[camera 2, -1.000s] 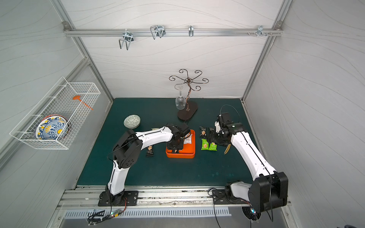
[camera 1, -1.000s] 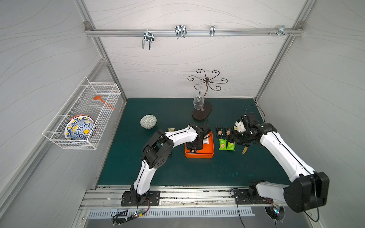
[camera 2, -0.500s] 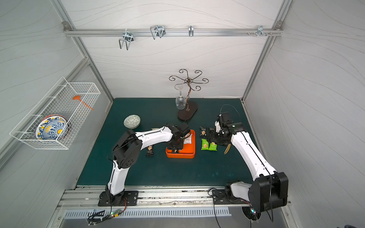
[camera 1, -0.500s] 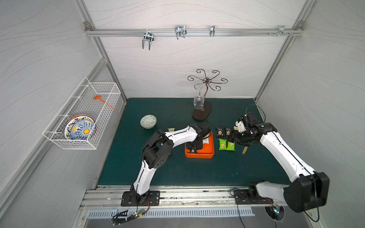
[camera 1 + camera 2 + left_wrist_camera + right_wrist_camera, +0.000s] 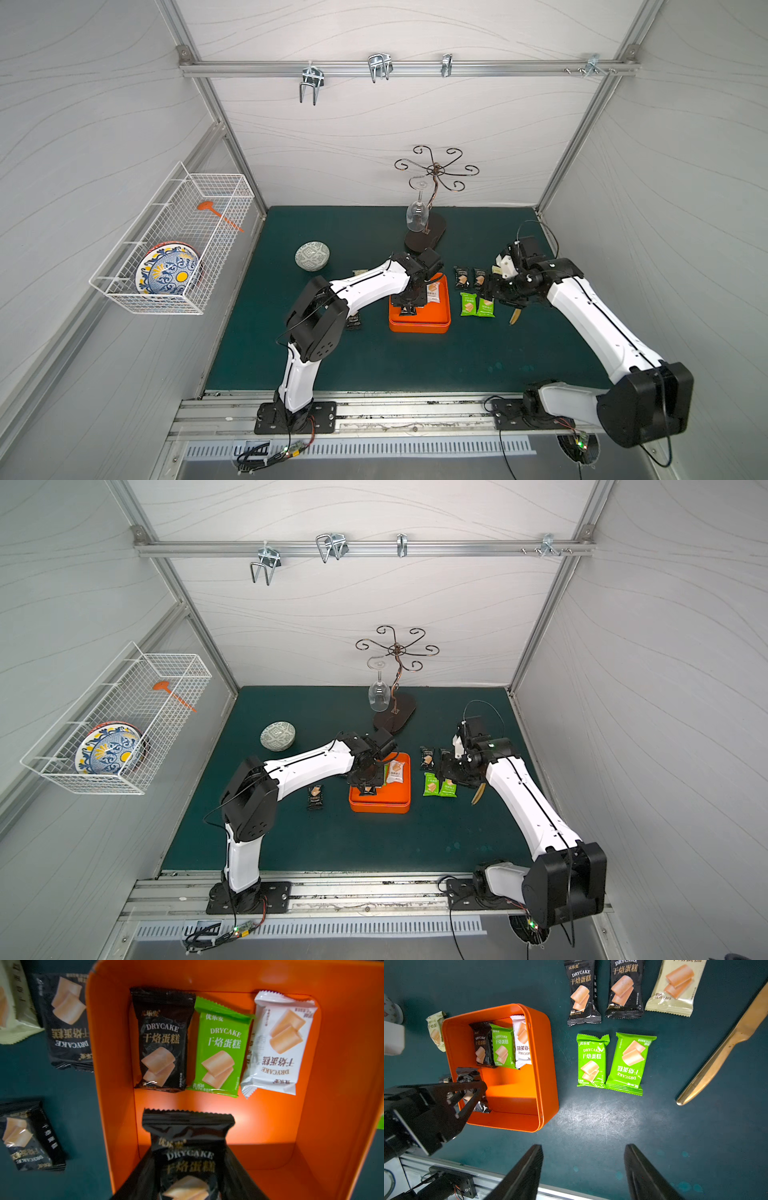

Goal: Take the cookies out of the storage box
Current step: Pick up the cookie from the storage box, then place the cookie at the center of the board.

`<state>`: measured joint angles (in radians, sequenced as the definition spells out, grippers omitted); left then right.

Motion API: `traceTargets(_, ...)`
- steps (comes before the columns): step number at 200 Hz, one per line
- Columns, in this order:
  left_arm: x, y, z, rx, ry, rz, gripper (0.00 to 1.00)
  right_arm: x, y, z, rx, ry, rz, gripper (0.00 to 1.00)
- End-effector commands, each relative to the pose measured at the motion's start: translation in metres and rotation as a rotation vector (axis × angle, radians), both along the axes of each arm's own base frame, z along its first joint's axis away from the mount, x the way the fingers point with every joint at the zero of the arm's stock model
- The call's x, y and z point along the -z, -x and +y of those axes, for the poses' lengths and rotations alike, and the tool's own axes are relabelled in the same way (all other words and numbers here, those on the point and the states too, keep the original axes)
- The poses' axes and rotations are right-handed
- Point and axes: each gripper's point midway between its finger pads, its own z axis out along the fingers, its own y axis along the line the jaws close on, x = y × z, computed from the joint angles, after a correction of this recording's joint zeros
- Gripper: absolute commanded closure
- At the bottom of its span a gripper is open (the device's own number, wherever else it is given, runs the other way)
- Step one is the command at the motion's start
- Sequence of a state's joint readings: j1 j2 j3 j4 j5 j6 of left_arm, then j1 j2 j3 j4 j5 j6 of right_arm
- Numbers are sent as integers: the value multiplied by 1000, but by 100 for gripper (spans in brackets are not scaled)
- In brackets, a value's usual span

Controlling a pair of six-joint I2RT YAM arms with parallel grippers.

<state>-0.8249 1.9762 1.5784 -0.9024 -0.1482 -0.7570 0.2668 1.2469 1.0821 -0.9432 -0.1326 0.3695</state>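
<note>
**Left to right.** Wire basket (image 5: 183, 232) on the left wall, with a plate (image 5: 168, 272) standing in it. Bowl (image 5: 312, 256) on the green mat (image 5: 374, 365). A stray cookie (image 5: 315, 796), black, lies on the mat just left of the orange box (image 5: 419, 326). The left gripper (image 5: 475, 1093) is over the box's left half, jaws clamped on the held cookie (image 5: 187, 1153), also black; whether this cookie touches the box floor cannot be told. Along the box's far wall three lie side by side: black cookie (image 5: 161, 1043), green cookie (image 5: 220, 1047), white cookie (image 5: 278, 1043). On the mat right of the box lie a black pair (image 5: 582, 993), a pale cookie (image 5: 675, 985) and a green pair (image 5: 591, 1061). The right gripper (image 5: 583, 1147) is above the mat beside the green pair, jaws apart and empty. Knife (image 5: 724, 1045) lies furthest right
</note>
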Motion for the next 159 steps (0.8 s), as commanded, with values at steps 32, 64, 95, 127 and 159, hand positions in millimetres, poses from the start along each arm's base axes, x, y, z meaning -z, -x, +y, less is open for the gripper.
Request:
traceTargets(32, -39, -14, 21, -43, 26, -67, 53, -15, -4, 5, 18, -28, -24, 33)
traceTargets(64, -45, -20, 52, -89, 27, -77, 53, -13, -6, 15, 7, -15, -28, 33)
traceTargets(95, -44, -24, 92, -141, 13, -74, 52, -11, -10, 30, -10, -9, -29, 33)
traceTargets(127, -38, -23, 137, -216, 10, -64, 52, -8, -18, 45, -24, -5, -24, 33)
traceTargets(159, -21, -13, 180, -291, -13, -40, 52, -4, -26, 59, -50, 9, -23, 33)
